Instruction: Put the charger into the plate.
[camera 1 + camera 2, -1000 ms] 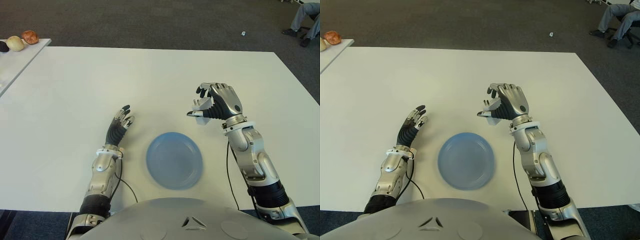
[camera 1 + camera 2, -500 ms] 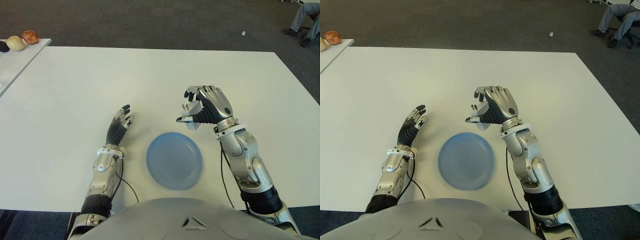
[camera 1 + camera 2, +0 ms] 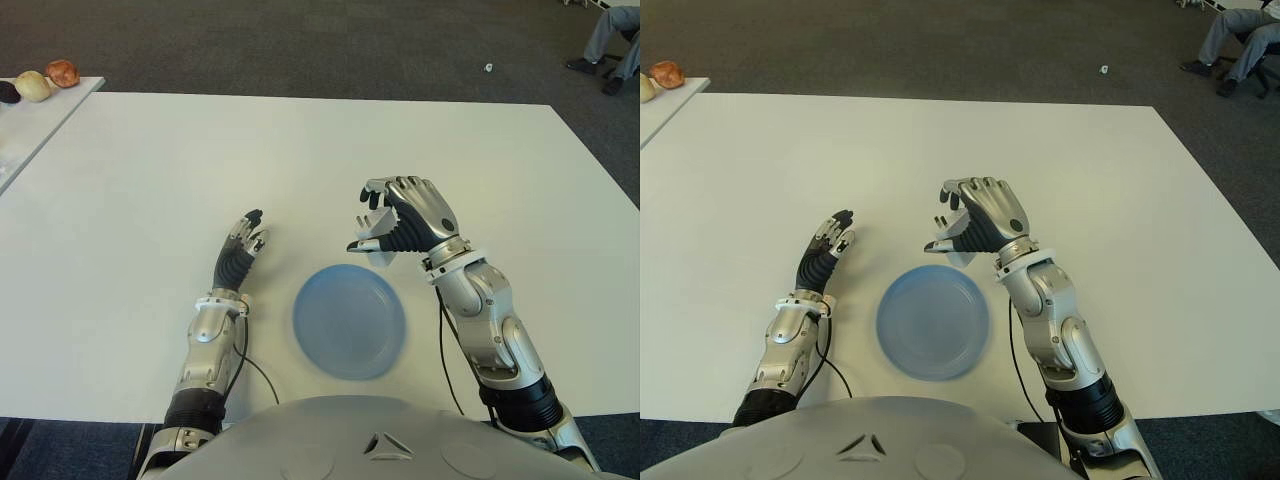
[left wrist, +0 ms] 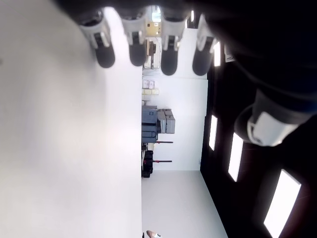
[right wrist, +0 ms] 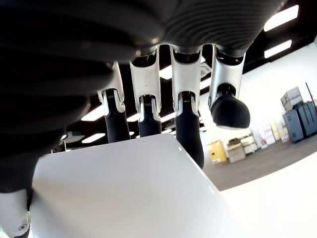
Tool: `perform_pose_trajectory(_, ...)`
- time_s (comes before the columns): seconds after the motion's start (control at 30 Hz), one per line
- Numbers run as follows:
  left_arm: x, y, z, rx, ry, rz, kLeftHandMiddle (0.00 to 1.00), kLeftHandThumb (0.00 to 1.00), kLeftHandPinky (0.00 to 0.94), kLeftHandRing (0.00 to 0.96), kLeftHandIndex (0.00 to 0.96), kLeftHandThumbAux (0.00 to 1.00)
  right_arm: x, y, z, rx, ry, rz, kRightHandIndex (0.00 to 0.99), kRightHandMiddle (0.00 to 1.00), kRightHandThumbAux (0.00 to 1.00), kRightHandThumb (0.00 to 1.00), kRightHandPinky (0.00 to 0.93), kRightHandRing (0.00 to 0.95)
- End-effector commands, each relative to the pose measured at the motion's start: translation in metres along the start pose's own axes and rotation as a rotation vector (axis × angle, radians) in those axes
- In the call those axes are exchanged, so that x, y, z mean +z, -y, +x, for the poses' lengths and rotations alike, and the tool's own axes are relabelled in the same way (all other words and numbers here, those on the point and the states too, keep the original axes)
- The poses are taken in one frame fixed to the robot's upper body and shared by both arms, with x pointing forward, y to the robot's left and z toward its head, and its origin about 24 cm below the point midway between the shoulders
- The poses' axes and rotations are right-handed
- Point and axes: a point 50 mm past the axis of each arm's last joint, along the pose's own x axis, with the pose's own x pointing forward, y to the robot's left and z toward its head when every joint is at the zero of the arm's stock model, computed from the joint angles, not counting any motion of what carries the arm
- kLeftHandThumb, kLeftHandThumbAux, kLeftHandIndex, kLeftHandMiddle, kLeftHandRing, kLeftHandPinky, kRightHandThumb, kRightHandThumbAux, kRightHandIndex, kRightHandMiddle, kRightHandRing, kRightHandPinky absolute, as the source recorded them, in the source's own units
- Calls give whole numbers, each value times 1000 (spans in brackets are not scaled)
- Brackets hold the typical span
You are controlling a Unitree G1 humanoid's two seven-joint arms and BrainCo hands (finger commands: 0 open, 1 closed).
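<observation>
The right hand (image 3: 405, 215) is up in the air above the white surface (image 3: 140, 170), just past the far edge of the blue plate (image 3: 349, 320). Its fingers (image 3: 378, 187) are curled over a white charger (image 3: 380, 238) and hold it tight. The charger sits under the bent fingers and pokes out a bit below them, on the side near the plate. The thumb presses it from the side nearest the robot.

In the right wrist view the charger (image 5: 124, 193) looks like a big white block right under the hand. Three dark fingertips (image 5: 189, 131) lie along its far edge, touching it. One more fingertip — the one with the round black pad — hangs free beside the block and does not touch it.

The charger is not in the plate. It is in the air, close to the plate's far rim.

The left hand (image 3: 240, 250) shows to the left of the plate, near it but apart from it. Its fingers (image 4: 133, 44) are straight and a little spread, and they hold nothing — in the left wrist view they just point out over the bare surface.

Far off to the left, on another table (image 3: 30, 125), there are some small round things (image 3: 45, 80).
</observation>
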Motion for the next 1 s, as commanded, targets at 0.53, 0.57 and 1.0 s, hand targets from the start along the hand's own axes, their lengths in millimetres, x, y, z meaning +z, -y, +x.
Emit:
perform_pose_trajectory(0.53,-24,4,-11,5,-130,-32,126,0,0,55,131,482,18,-39,-13,115,1,40,403,548,675,857,833,844)
perform_pose_trajectory(0.57,-24,4,-11,6,-130,-33,125,0,0,55,132,484,18,-41,-14,113,5,28,403,548,675,856,833,843)
perform_pose_trajectory(1.0,-23,3,-10,-10,-111,-34,106,0,0,44,116,527,21,-61,-23,130,-4,54,404,550,674,857,858,845)
